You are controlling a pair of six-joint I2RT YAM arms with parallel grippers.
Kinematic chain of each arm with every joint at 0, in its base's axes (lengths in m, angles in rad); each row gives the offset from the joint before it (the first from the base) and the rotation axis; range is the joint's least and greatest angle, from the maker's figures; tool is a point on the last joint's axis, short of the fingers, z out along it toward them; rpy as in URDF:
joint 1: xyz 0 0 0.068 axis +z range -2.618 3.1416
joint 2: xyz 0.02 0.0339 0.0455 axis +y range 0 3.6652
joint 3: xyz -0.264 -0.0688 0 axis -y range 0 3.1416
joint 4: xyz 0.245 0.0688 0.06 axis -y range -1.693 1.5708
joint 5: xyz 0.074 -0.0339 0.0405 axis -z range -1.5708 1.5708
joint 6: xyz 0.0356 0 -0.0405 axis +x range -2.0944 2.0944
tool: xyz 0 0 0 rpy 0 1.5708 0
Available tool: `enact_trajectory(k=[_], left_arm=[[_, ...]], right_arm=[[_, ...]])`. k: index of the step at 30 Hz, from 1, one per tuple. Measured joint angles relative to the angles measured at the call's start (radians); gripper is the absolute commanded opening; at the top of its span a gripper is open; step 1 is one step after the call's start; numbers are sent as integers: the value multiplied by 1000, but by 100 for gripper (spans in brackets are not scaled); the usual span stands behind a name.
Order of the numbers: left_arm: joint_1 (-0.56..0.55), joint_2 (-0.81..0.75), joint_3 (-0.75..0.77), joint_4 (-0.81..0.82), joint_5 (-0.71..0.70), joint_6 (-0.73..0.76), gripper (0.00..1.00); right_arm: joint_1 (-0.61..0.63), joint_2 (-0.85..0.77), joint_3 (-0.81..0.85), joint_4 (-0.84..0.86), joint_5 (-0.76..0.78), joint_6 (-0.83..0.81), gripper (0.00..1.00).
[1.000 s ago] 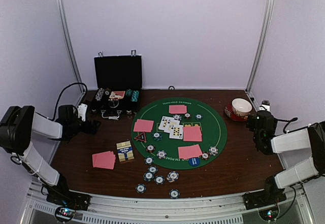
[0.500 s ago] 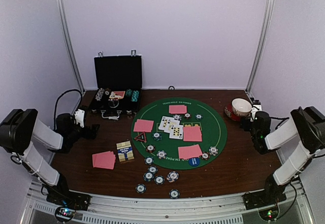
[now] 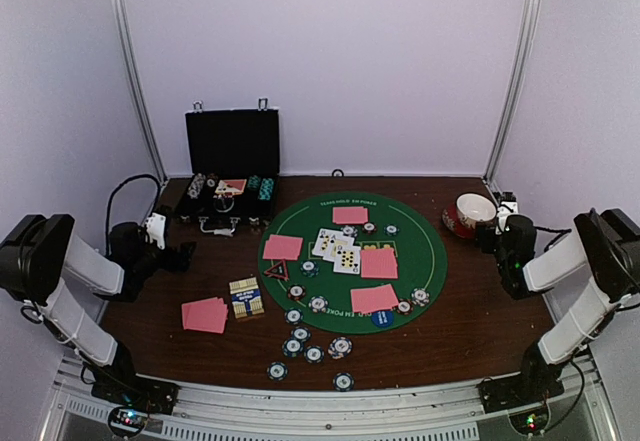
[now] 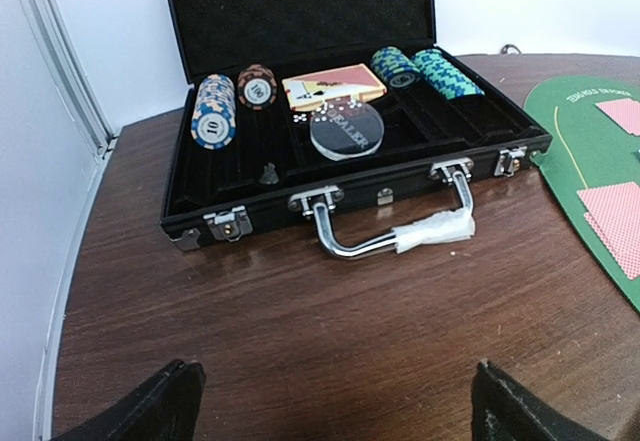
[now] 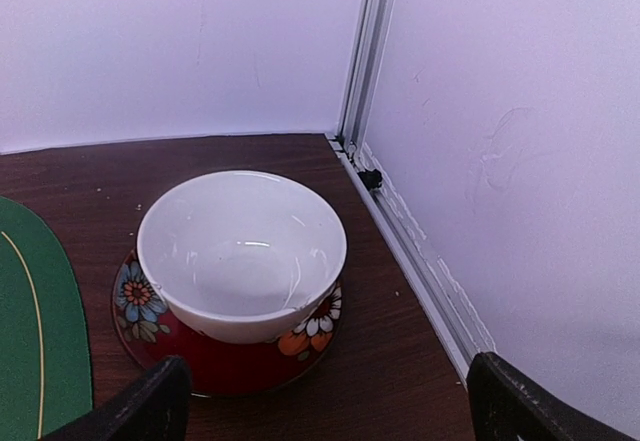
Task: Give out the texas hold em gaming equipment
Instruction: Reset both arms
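Both jaws gape, well apart from the playing cards (image 3: 378,262).

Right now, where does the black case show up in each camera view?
Top external: black case back left, lid up, left of the green mat.
Left wrist: case upper centre, open; mat at right edge.
Right wrist: not in it; mat at left edge.
Shared landmark: the green mat.
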Motion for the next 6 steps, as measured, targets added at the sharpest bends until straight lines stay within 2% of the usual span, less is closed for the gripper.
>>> enact_trajectory(k=[6], left_arm=[[0,0,0,9,0,0,98]], right_arm=[[-1,0,5,-4,-14,1,100]])
